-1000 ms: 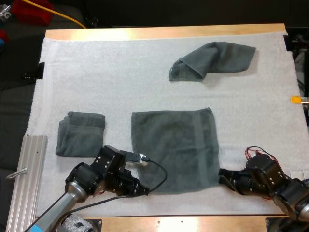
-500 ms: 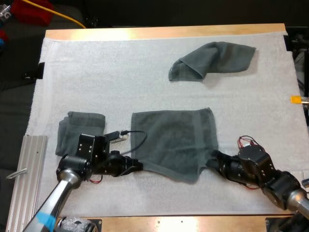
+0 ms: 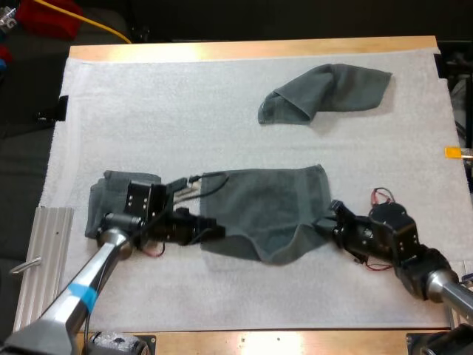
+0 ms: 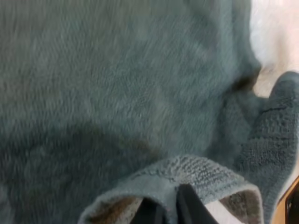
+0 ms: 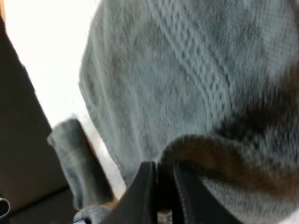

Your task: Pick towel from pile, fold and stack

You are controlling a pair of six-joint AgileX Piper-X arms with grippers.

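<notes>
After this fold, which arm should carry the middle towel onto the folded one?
Left, probably. The left gripper grips the middle towel at its near corner, right beside the folded towel. The right gripper holds the opposite near corner, farther from it.

Left gripper [image 3: 213, 225] lies low, its arm extended from the lower left, fingers clamped on the spread towel's [image 3: 266, 207] near-left corner. Right gripper [image 3: 325, 222] lies low from the right, pinching the near-right corner likewise.
</notes>
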